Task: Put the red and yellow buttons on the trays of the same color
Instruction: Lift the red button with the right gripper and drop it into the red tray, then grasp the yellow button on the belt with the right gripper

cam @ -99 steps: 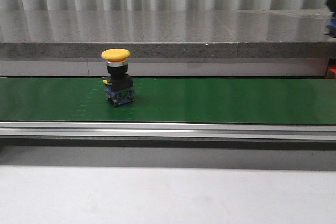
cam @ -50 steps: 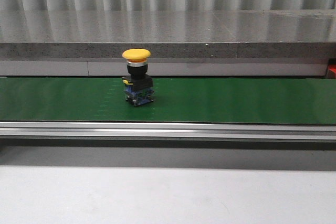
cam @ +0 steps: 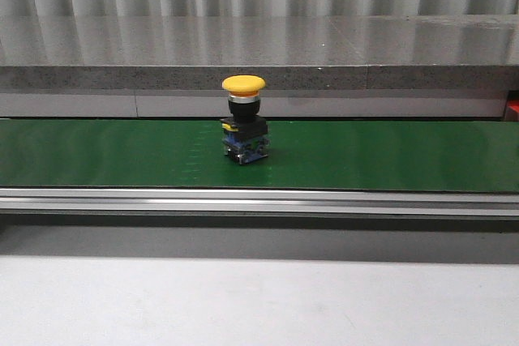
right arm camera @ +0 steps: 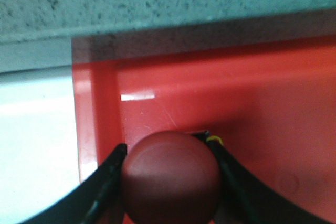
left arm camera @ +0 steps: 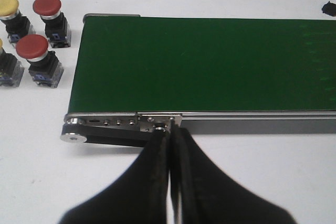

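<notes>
Right claw clamped on red button, poised over red tray. Left claw closed, empty, above belt edge.

The yellow button has been carried rightward along the green conveyor belt in the front view. One second ago it was recorded well toward the belt's left end; half a second ago it was noted partway between that place and its present one. It is now observed near the middle of the belt's length, upright, at about the same distance from the belt's near edge. A dark object seen earlier at the far right edge of the front view is no longer seen.
</notes>
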### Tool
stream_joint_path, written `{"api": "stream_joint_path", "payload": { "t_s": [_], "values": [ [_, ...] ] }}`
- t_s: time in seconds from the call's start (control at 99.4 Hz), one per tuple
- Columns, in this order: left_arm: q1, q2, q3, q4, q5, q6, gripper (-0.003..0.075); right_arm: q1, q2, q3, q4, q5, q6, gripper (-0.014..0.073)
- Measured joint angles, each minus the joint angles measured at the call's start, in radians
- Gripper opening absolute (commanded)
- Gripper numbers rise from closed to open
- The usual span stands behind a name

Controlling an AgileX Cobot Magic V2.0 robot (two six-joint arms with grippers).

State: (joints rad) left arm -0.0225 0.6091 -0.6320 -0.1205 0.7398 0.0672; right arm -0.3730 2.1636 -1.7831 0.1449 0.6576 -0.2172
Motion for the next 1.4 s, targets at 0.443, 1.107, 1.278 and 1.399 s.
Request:
{"api": "stream_joint_path", "payload": {
  "t_s": [0.443,1.107,1.278,1.399],
  "values": [
    [0.0,0.0,0.0,0.0,0.0,0.001,-0.0019,0.0,0.039,-0.005,0.049,-0.006,0.0,0.0464],
    [0.0,0.0,0.0,0.0,0.0,0.001,-0.0019,0.0,-0.215,-0.091,0.051,0.232,-0.01,0.0547],
    [0.0,0.0,0.0,0.0,0.0,0.001,-0.0019,0.017,-0.412,0.111,0.076,0.229,-0.06,0.0547],
    [0.0,0.0,0.0,0.0,0.0,0.001,-0.0019,0.059,-0.563,0.267,0.083,0.224,-0.087,0.0547]
  ]
}}
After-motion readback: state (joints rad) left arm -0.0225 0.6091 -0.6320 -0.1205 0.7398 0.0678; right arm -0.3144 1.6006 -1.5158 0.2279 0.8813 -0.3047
